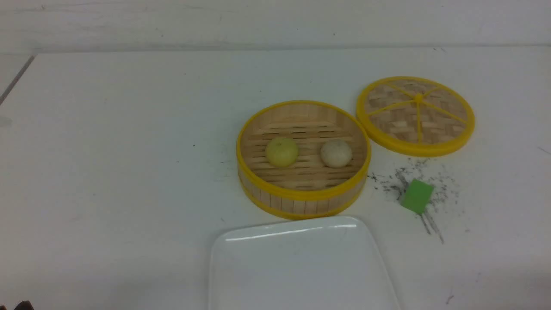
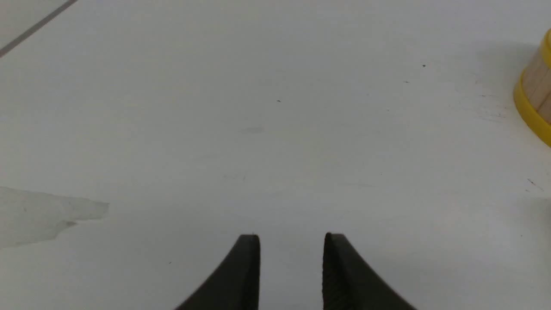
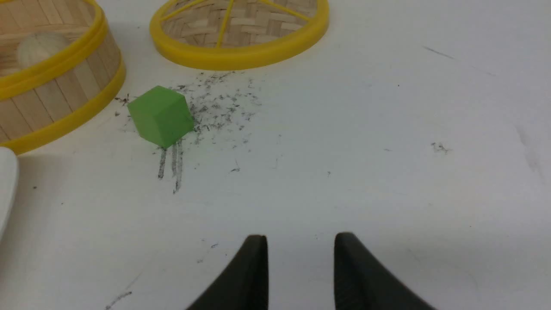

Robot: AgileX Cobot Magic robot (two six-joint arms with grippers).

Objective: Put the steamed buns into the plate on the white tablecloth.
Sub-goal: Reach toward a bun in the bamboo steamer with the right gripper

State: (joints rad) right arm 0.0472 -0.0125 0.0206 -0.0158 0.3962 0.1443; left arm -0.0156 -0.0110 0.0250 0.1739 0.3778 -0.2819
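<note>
Two steamed buns lie side by side inside the round bamboo steamer (image 1: 301, 202): a pale yellow bun (image 1: 282, 151) and an off-white bun (image 1: 336, 153). The off-white bun (image 3: 41, 48) also peeks over the steamer rim in the right wrist view. The glossy white plate (image 1: 301, 267) sits on the white tablecloth (image 1: 107, 172) just in front of the steamer, with nothing on it. My left gripper (image 2: 292, 241) hovers open over bare cloth, well left of the steamer. My right gripper (image 3: 300, 241) stands open with nothing between its fingers, short of the green block. Only a dark bit of my left arm shows in the front view, in the bottom left corner.
The woven yellow-rimmed lid (image 1: 415, 115) lies flat to the right of the steamer. A small green block (image 1: 416, 196) sits among dark specks and scratch marks in front of the lid. A grey line (image 1: 17, 79) crosses the cloth's far left corner.
</note>
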